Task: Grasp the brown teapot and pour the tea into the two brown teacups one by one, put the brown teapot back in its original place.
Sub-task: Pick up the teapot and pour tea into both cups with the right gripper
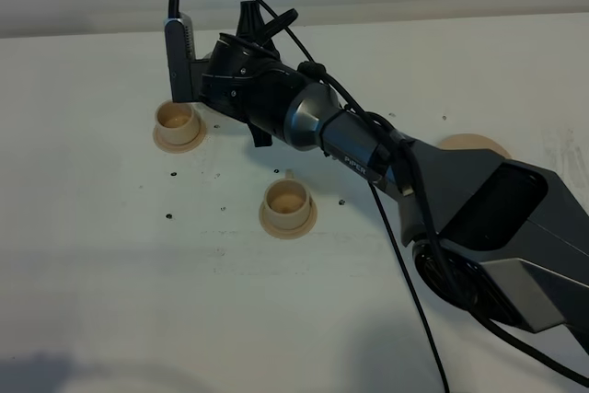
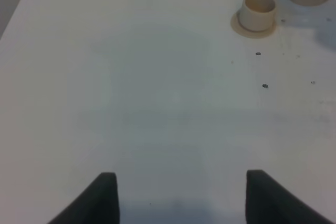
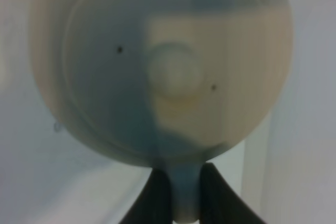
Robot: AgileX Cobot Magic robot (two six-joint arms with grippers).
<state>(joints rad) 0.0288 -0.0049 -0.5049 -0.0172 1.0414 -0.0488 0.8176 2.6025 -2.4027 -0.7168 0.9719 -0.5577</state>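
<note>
Two claws differ: the right claw [image 3: 185, 195] clamps the teapot [image 3: 168, 72] by its handle [image 3: 184, 179] near the far cup [image 1: 178, 122]; the left claw [image 2: 184, 198] stands wide over the table [image 2: 157, 103]. The near cup [image 1: 288, 202] sits mid-table; the big saucer [image 1: 474, 144] peeks from behind the arm [image 1: 479, 200].

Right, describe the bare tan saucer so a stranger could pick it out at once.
On the white table, follow the dark right arm toward its base. Behind its elbow peeks a flat round pale tan saucer disc. Unlike the two cup saucers further left, it carries no cup.
</note>
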